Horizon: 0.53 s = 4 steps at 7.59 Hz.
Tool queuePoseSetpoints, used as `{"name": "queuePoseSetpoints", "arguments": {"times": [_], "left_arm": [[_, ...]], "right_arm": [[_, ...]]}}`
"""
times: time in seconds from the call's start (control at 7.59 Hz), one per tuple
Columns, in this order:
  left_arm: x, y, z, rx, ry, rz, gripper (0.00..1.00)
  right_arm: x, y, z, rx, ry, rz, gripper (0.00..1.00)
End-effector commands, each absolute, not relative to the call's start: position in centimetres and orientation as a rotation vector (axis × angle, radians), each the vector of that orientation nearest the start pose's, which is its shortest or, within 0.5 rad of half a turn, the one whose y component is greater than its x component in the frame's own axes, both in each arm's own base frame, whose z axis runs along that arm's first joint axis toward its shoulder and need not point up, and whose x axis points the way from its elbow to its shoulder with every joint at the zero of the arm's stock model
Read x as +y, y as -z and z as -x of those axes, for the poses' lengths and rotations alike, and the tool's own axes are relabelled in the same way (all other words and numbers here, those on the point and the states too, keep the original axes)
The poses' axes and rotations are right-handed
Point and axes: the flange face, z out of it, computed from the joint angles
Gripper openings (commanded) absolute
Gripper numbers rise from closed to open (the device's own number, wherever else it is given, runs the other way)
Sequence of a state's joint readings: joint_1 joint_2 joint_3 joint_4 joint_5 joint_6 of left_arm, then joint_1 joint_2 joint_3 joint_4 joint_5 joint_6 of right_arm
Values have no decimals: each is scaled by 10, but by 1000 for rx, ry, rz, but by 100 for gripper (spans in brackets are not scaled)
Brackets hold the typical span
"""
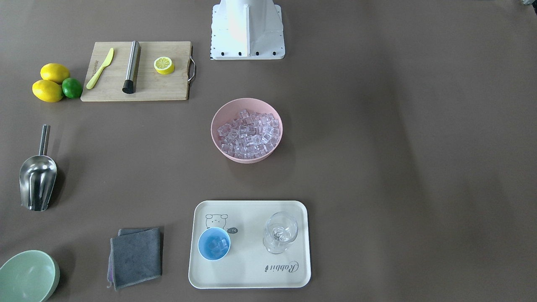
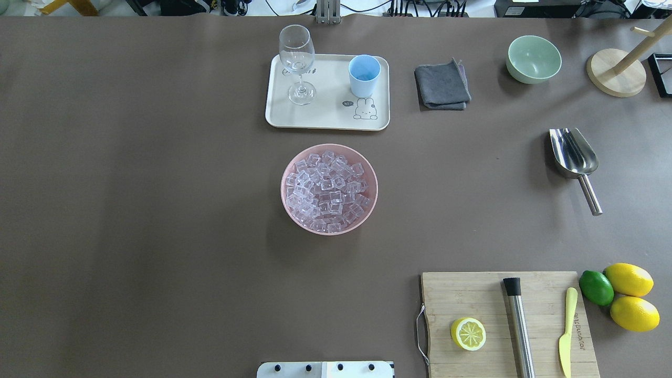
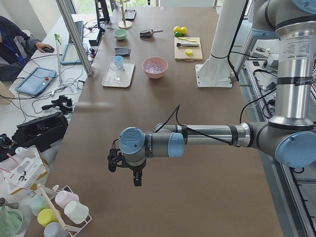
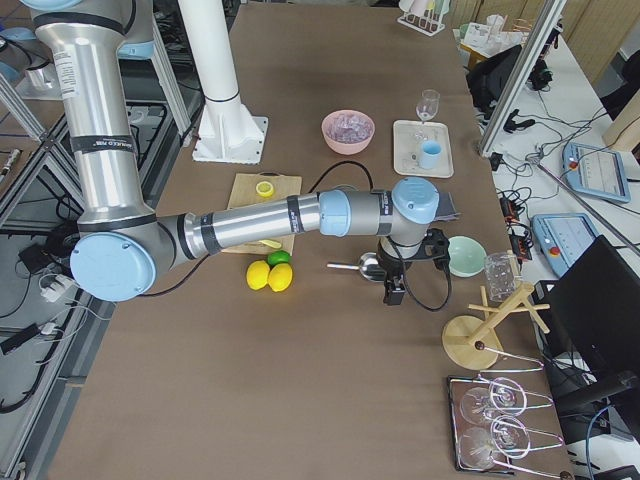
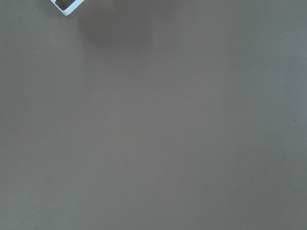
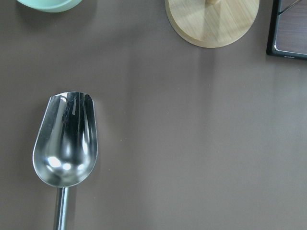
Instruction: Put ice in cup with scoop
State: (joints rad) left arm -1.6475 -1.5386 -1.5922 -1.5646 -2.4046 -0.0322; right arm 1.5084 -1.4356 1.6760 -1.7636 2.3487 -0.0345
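Observation:
The ice [image 1: 248, 133] fills a pink bowl [image 2: 290, 207] at the table's middle. The light blue cup [image 1: 214, 243] stands on a cream tray [image 1: 251, 274] and holds a few cubes; it also shows in the overhead view [image 2: 364, 75]. The steel scoop [image 2: 575, 156] lies empty on the table on my right side and shows in the right wrist view [image 6: 65, 143]. My right gripper [image 4: 395, 290] hangs above the table just beside the scoop [image 4: 365, 266]. My left gripper [image 3: 126, 172] hangs over bare table far from everything. I cannot tell whether either is open or shut.
A stemmed glass [image 2: 297, 63] stands on the tray. A grey cloth [image 2: 442, 84], a green bowl [image 2: 533, 59] and a wooden stand [image 2: 615, 76] lie beyond the scoop. A cutting board [image 2: 506, 323] carries a lemon half, a steel cylinder and a yellow knife, with lemons [image 2: 630, 296] beside it.

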Motion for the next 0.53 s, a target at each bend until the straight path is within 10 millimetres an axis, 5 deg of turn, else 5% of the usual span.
{"name": "queuePoseSetpoints", "arguments": {"times": [0.0, 0.4], "left_arm": [[-471, -661, 96, 831, 110, -1, 98], [-471, -660, 96, 832, 109, -4, 98]], "right_arm": [[-537, -598, -61, -777, 182, -36, 100], [-534, -613, -69, -772, 182, -22, 100]]}}
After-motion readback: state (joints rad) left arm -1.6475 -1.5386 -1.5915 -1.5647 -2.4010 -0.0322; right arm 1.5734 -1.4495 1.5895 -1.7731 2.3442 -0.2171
